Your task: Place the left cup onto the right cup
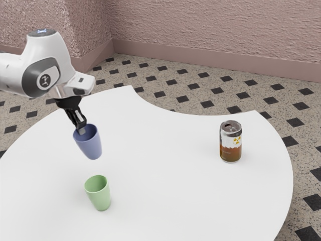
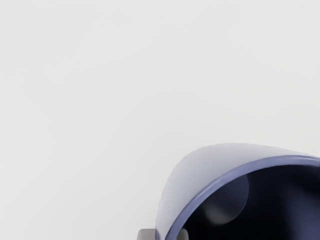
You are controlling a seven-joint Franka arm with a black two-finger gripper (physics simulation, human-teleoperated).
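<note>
One blue cup (image 1: 89, 144) in fingers (image 1: 80, 126), one green cup (image 1: 98, 192), one can (image 1: 230, 142)

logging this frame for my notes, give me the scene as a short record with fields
gripper: shut on the blue cup's rim
blue cup: held, tilted, appears lifted off the table
green cup: upright on the table, nearer the camera than the blue cup, not touching it
can: upright on the table, toward the exterior view's right
task state: cups not yet stacked
</note>
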